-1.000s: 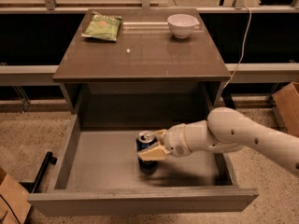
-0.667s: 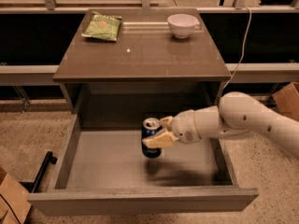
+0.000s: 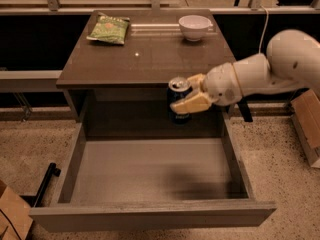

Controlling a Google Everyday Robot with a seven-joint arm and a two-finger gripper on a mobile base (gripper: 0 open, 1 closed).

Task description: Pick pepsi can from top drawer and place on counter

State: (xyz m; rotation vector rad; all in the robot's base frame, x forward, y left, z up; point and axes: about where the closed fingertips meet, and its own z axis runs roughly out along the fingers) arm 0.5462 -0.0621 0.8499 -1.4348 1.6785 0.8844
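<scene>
Grips the pepsi can [image 3: 178, 90] upright at mid-wall in the closed end effector [image 3: 183, 95], just off the front edge of the counter [image 3: 145, 59], above the top drawer [image 3: 150, 169]; likely light, thin-walled, slick, so calls for a firm, uncrushing squeeze and edge clearance onto bare counter short of the white bowl [image 3: 195, 26] and green bag [image 3: 109, 29].

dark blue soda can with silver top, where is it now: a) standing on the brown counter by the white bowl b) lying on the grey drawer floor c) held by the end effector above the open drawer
C: the end effector grips the dark blue soda can, held above the grey top drawer, at the front edge of the glossy brown counter.
</scene>
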